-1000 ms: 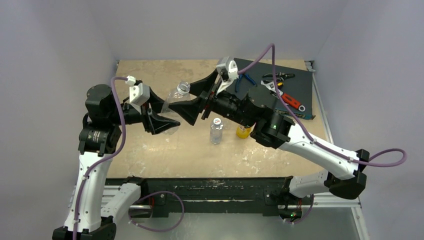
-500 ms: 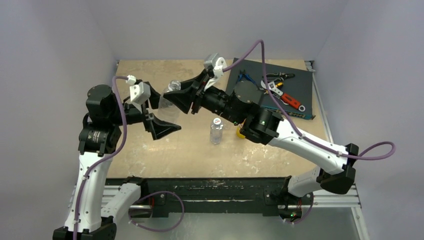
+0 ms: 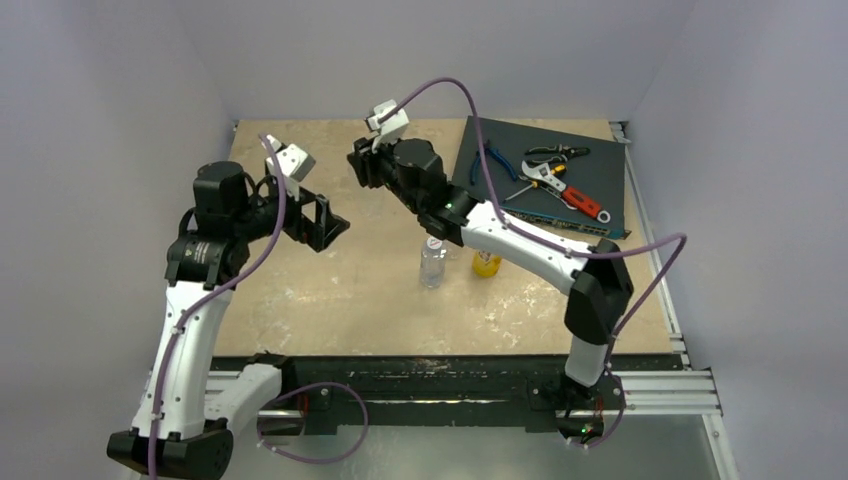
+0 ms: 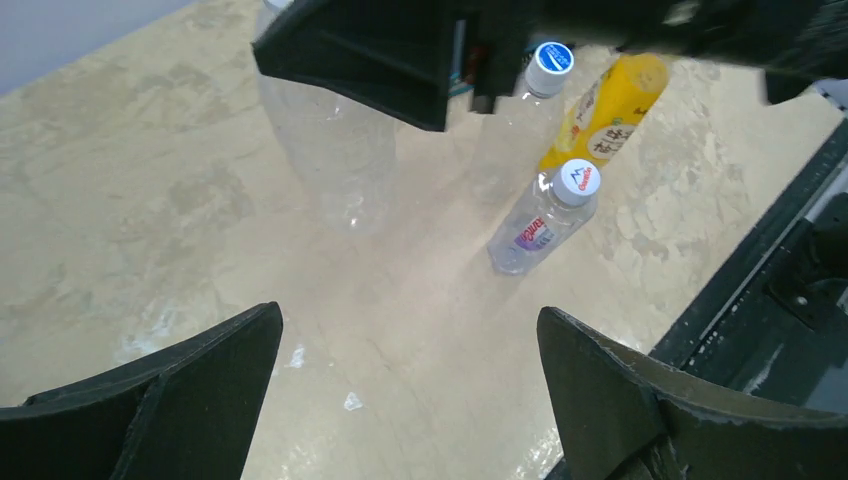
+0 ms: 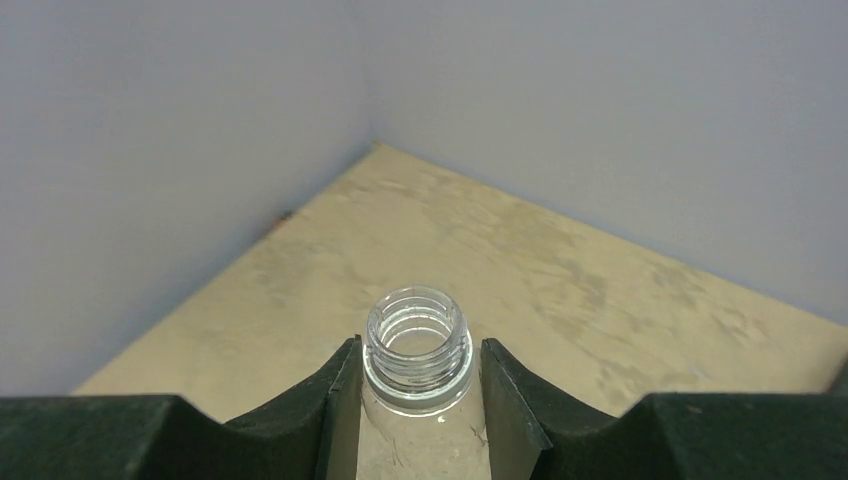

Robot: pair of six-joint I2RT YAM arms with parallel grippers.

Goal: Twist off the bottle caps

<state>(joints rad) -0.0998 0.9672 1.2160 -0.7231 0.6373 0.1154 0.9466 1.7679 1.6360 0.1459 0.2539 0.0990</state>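
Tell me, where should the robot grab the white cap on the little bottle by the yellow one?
Best to pinch the white cap by its round side wall, jaws coming straight down. Its clear bottle stands upright, so the cap faces up.

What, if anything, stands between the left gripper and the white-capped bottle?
Nothing visible: bare table lies between the open left gripper and the white-capped bottle. The right gripper, clamping the uncapped bottle, sits off to one side.
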